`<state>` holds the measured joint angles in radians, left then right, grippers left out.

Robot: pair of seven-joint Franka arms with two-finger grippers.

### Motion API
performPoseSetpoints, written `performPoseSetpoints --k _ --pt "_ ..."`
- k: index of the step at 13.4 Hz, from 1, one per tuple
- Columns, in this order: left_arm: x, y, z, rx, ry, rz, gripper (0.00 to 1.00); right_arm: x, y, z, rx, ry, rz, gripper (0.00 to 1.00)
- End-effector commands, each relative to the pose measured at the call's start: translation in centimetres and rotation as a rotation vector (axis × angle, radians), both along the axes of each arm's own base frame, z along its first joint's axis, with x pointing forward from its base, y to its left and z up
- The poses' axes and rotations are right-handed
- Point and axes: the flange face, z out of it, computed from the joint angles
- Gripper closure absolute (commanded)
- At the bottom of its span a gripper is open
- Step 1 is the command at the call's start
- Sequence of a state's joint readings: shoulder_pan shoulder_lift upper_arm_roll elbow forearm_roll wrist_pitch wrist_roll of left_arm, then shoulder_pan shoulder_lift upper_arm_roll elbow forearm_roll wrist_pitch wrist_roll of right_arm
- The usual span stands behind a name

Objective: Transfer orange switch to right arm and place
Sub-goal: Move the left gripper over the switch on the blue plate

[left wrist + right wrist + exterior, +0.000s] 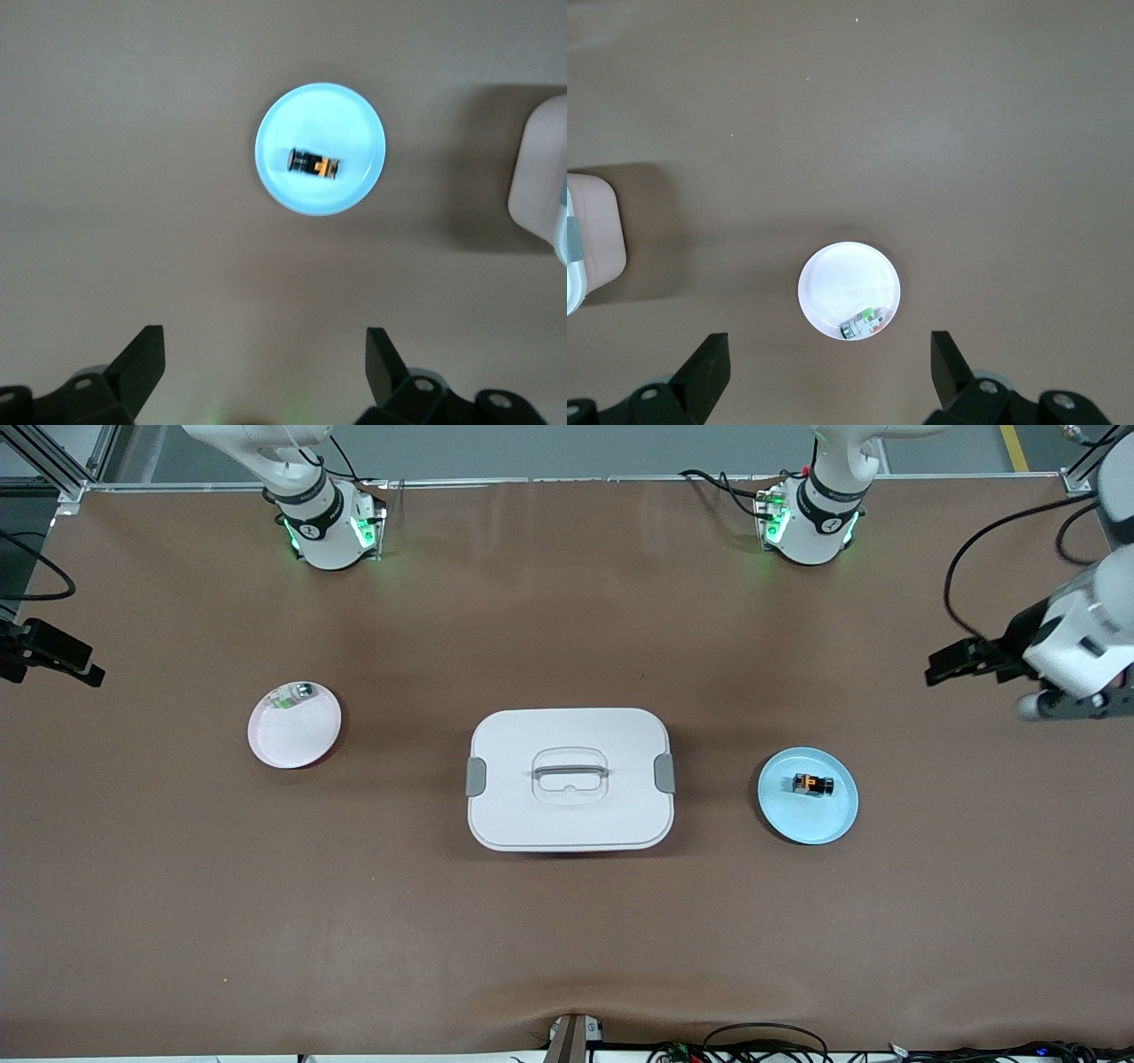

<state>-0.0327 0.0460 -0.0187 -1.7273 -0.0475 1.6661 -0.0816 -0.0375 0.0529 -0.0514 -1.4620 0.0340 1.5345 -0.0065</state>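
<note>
The orange switch (812,784) lies on a blue plate (831,821) toward the left arm's end of the tabletop (567,939). Beside it, mid-tabletop, sits a white lidded box (570,815); a pink plate (292,740) holds a pale part (295,695). The left end effector (266,376) and right end effector (830,376) both hang high, spread wide, empty.

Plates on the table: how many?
2. Blue plate holds the orange switch, toward the left arm's end; pink plate toward the right arm's end. None seems hidden.
</note>
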Motion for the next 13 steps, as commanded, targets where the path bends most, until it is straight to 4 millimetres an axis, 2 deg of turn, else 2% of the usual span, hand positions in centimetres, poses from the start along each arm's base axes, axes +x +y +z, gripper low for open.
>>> performPoseSetpoints --k 1,4,6,10,13 --pt "-0.6 -1.9 -4.9 0.001 -0.036 -0.027 0.00 -0.3 -0.3 0.4 -0.010 -0.012 -0.007 0.00" --pt "-0.6 -2.5 -11.0 -0.002 -0.091 -0.030 0.00 -0.3 -0.4 0.4 -0.010 -0.013 -0.009 0.00" --pt "0.1 -3.9 -14.8 -0.005 -0.072 -0.056 0.00 -0.3 -0.5 0.4 -0.010 -0.014 -0.023 0.00" --pt "2.3 -5.0 -21.4 -0.009 -0.105 -0.082 0.00 -0.2 -0.4 0.4 -0.007 -0.015 -0.075 0.00" --pt "3.1 -5.1 -25.9 0.064 -0.136 -0.199 0.00 -0.2 -0.3 0.4 -0.008 -0.021 -0.074 0.00"
